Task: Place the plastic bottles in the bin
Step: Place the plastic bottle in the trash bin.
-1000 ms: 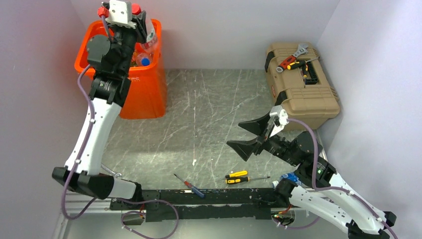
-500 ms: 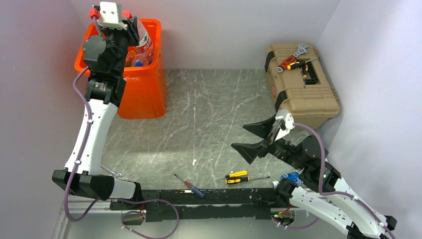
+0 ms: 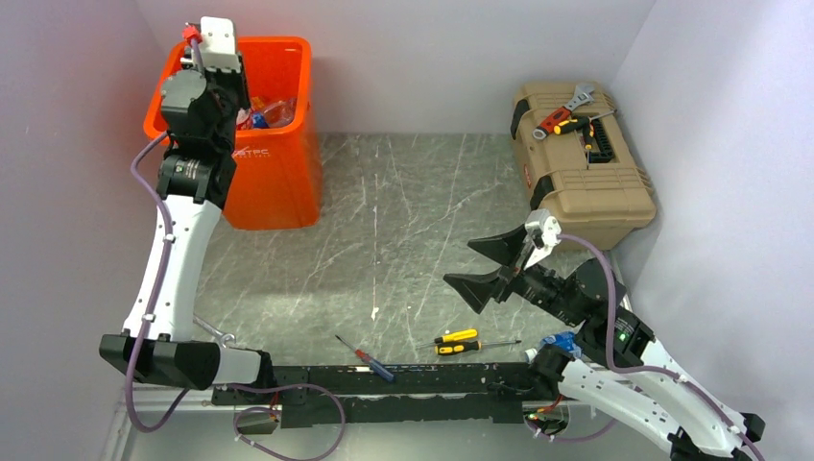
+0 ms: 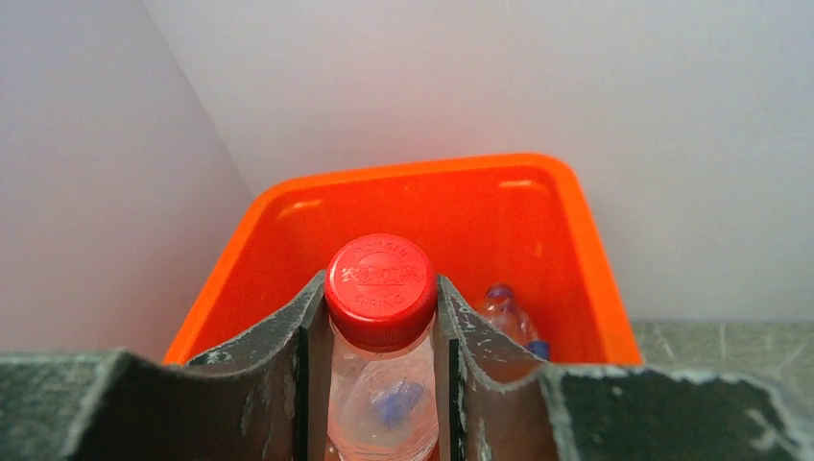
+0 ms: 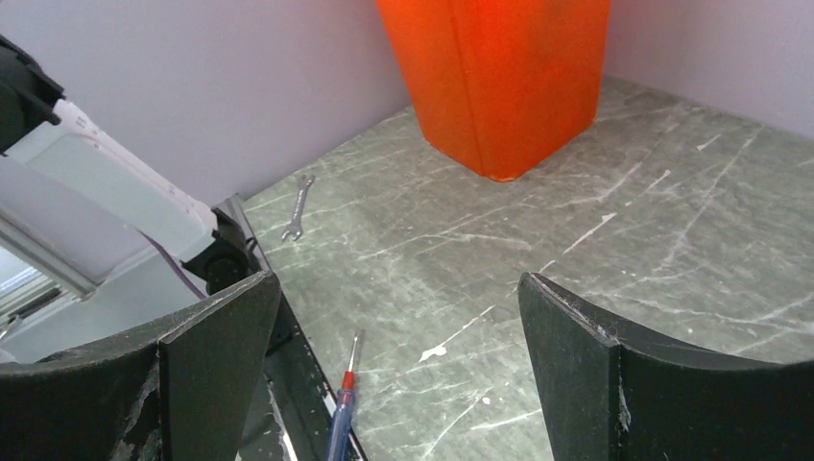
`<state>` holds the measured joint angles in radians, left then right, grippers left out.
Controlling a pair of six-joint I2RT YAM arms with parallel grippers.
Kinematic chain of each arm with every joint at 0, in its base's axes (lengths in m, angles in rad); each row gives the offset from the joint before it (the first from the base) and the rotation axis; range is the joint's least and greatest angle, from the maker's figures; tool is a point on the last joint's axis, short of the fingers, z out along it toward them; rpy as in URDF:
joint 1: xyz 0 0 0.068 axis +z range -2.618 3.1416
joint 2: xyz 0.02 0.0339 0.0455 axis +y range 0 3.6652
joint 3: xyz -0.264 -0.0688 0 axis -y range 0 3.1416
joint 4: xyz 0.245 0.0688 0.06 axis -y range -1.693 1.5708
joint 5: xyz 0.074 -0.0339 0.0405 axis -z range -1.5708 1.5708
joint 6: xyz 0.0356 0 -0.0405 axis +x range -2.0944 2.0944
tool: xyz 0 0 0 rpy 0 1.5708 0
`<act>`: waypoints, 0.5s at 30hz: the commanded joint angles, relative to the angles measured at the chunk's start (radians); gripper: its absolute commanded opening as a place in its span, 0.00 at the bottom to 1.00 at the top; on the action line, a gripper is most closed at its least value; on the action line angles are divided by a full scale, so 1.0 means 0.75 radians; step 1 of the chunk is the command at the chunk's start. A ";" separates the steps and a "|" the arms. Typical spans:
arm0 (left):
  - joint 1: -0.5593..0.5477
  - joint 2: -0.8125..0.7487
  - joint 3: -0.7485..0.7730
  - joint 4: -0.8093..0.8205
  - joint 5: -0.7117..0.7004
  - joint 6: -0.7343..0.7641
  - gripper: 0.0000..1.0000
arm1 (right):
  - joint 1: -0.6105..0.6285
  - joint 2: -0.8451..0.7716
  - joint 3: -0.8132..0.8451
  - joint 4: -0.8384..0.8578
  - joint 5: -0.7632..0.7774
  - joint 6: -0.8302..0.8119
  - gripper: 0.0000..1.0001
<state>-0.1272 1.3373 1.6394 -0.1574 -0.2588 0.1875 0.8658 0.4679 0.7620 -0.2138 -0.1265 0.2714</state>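
Left hand (image 4: pixel 379 286) is gripping a red-capped clear plastic bottle (image 4: pixel 382 408) above the tall orange plastic bin (image 4: pixel 437 165). Best letting go well inside the rim. Right hand (image 5: pixel 394 280) is hanging wide open, empty.

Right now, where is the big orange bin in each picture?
Top camera: the bin stands top left, in the far corner.
Left wrist: the bin fills the middle, behind the gripped red-capped bottle.
Right wrist: only its outer wall, top centre.
Shared landmark: the grey marbled table.
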 commanded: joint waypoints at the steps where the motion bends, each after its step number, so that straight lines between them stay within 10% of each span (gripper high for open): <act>1: -0.001 0.002 0.152 0.100 0.094 -0.036 0.00 | 0.003 -0.006 0.039 0.016 0.139 0.000 1.00; 4: 0.000 0.067 0.185 0.056 0.004 -0.066 0.14 | 0.003 0.002 0.088 -0.051 0.363 0.046 1.00; 8: 0.001 0.097 0.174 -0.041 -0.057 -0.151 0.96 | 0.003 0.106 0.252 -0.287 0.675 0.125 1.00; 15: -0.006 -0.130 0.045 -0.055 0.067 -0.307 1.00 | 0.003 0.286 0.332 -0.630 1.088 0.341 1.00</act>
<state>-0.1276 1.3735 1.6890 -0.1864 -0.2756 0.0643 0.8658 0.6243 0.9936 -0.4957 0.4480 0.4103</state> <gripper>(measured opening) 0.994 0.994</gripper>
